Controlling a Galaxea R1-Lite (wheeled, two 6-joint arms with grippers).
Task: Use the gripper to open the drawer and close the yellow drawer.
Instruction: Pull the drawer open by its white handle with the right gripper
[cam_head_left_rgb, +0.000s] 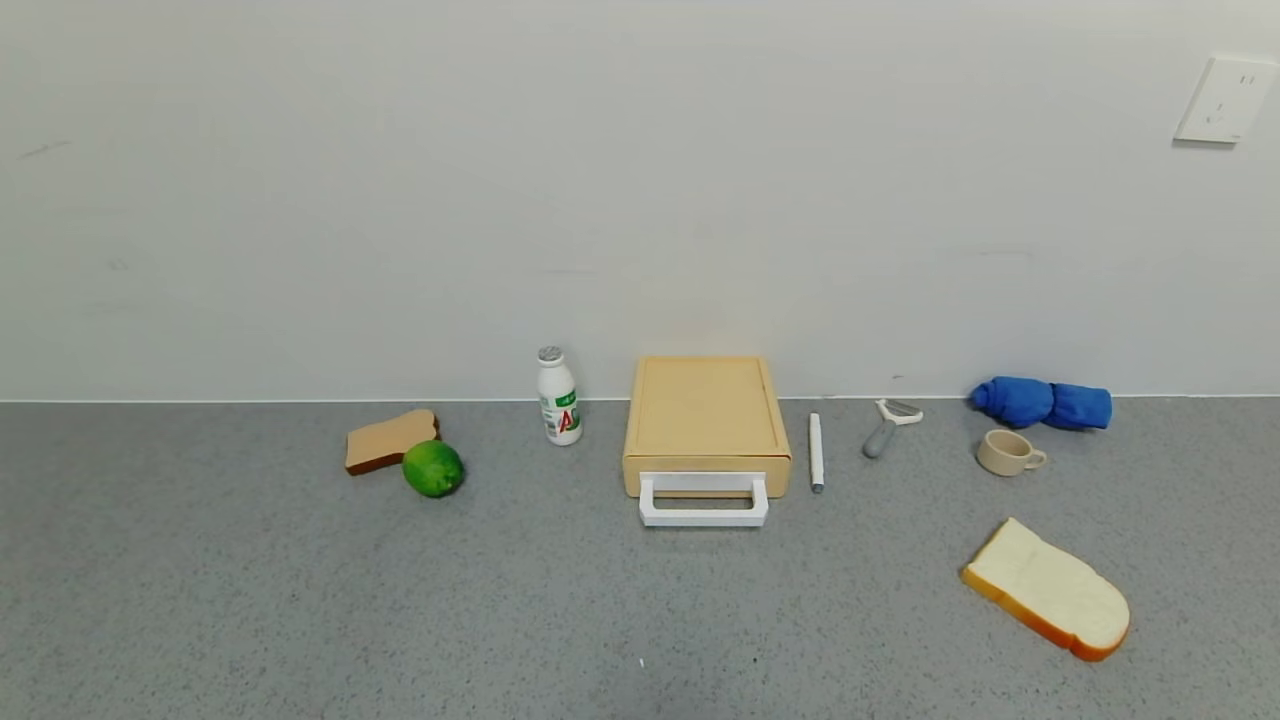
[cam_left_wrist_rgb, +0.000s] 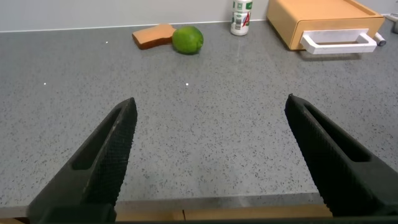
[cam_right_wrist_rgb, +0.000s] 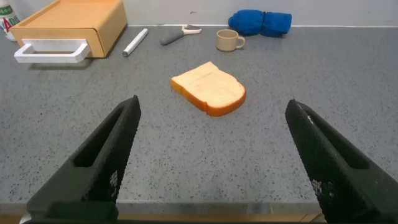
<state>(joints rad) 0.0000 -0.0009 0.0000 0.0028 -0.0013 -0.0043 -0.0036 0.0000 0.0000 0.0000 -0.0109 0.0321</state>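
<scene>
The pale yellow-tan drawer box (cam_head_left_rgb: 706, 410) stands against the wall at the table's middle, shut, with its white loop handle (cam_head_left_rgb: 703, 500) facing me. It also shows in the left wrist view (cam_left_wrist_rgb: 323, 18) and the right wrist view (cam_right_wrist_rgb: 71, 25). Neither arm shows in the head view. My left gripper (cam_left_wrist_rgb: 211, 118) is open and empty over the near table edge, far from the drawer. My right gripper (cam_right_wrist_rgb: 211, 118) is open and empty over the near edge, with a bread slice beyond it.
A white bottle (cam_head_left_rgb: 559, 396), a lime (cam_head_left_rgb: 433, 468) and a brown toast slice (cam_head_left_rgb: 389, 440) lie left of the drawer. A white pen (cam_head_left_rgb: 816, 452), a peeler (cam_head_left_rgb: 886, 426), a beige cup (cam_head_left_rgb: 1008, 452), a blue cloth (cam_head_left_rgb: 1042, 403) and a white bread slice (cam_head_left_rgb: 1048, 590) lie to the right.
</scene>
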